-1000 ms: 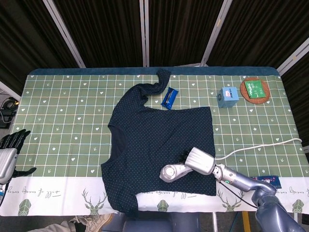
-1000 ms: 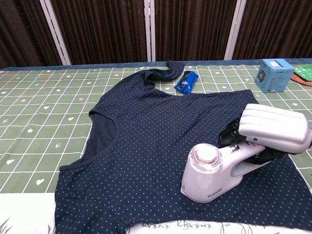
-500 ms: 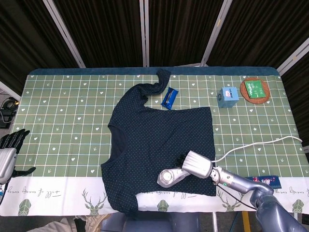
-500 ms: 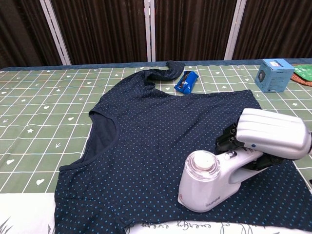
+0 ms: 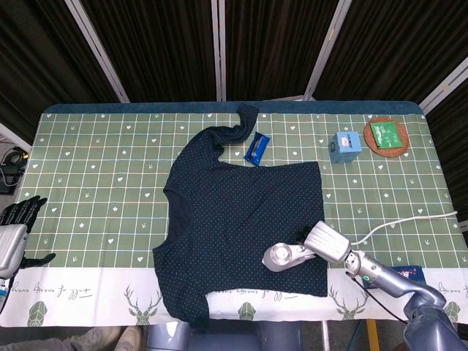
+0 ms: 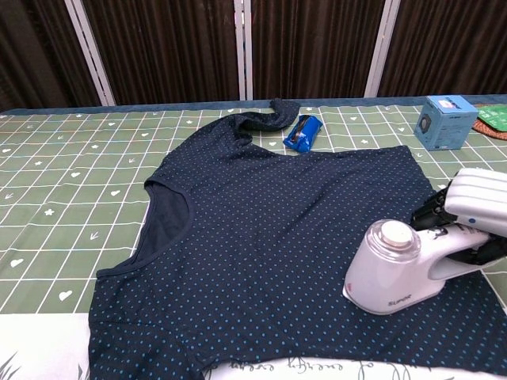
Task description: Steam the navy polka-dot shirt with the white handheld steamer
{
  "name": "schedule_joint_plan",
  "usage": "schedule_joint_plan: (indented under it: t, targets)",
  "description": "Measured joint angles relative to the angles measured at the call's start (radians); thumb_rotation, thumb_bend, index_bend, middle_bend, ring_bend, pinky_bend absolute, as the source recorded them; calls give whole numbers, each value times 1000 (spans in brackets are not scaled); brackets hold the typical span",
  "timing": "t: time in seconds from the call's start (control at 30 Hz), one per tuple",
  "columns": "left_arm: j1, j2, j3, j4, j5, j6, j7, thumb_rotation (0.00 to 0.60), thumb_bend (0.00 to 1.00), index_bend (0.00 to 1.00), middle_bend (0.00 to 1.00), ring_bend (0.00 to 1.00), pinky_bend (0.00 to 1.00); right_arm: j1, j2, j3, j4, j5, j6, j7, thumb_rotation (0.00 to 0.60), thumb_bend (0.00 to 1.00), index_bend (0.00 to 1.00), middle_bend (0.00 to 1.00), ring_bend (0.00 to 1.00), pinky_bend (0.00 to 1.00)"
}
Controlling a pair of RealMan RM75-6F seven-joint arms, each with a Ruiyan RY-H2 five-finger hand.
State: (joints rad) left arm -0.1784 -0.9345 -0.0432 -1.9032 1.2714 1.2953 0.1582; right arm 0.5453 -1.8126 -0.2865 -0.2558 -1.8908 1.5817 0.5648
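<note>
Navy polka-dot shirt [image 5: 245, 219] lies flat on the green checked tablecloth [image 5: 102, 190], collar to my left, one sleeve bunched at the far edge beside a blue packet [image 5: 257, 147]. My right hand [image 5: 327, 242] grips the handle of the white handheld steamer [image 6: 400, 267], which rests on the shirt near its right hem; its cord [image 5: 402, 219] trails off to the right. My left hand [image 5: 16, 227] hovers over the table's left edge, holding nothing, fingers apart. Blue box [image 6: 444, 121] far right.
</note>
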Motion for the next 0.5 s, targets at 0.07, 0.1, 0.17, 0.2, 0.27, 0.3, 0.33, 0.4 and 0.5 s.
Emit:
schedule_joint_plan:
  t: [0.07, 0.1, 0.17, 0.2, 0.27, 0.3, 0.33, 0.4, 0.5]
  targets:
    - [0, -1, 1, -1, 1, 1, 2, 600, 0, 0, 0, 0, 0, -8, 4, 5, 10, 8, -2, 13, 600, 170, 766, 653, 642, 892]
    - [0, -1, 1, -2, 1, 1, 2, 600, 0, 0, 0, 0, 0, -13, 7, 9, 16, 13, -2, 21, 600, 170, 766, 653, 642, 892]
    - [0, -1, 1, -2, 1, 1, 4, 600, 0, 0, 0, 0, 0, -19, 11, 15, 23, 21, -3, 31, 600, 170, 766, 653, 642, 892]
    - [0, -1, 1, -3, 1, 1, 4, 600, 0, 0, 0, 0, 0, -21, 13, 17, 25, 24, -3, 34, 600, 170, 766, 653, 642, 892]
    - [0, -1, 2, -4, 2, 1, 4, 600, 0, 0, 0, 0, 0, -23, 15, 24, 28, 31, -2, 38, 600, 173, 766, 653, 642, 892]
    - [0, -1, 2, -4, 2, 2, 4, 600, 0, 0, 0, 0, 0, -23, 16, 27, 29, 34, -2, 41, 600, 178, 766, 653, 642, 892]
    - [0, -1, 2, -4, 2, 2, 4, 600, 0, 0, 0, 0, 0, -24, 18, 32, 29, 40, -1, 45, 600, 182, 766, 654, 642, 892]
    - [1, -1, 1, -4, 2, 2, 2, 600, 0, 0, 0, 0, 0, -23, 19, 44, 28, 51, -1, 50, 600, 185, 766, 654, 642, 892]
    - [2, 2, 1, -5, 3, 4, -3, 600, 0, 0, 0, 0, 0, -18, 22, 76, 24, 82, -5, 60, 600, 186, 767, 654, 642, 892]
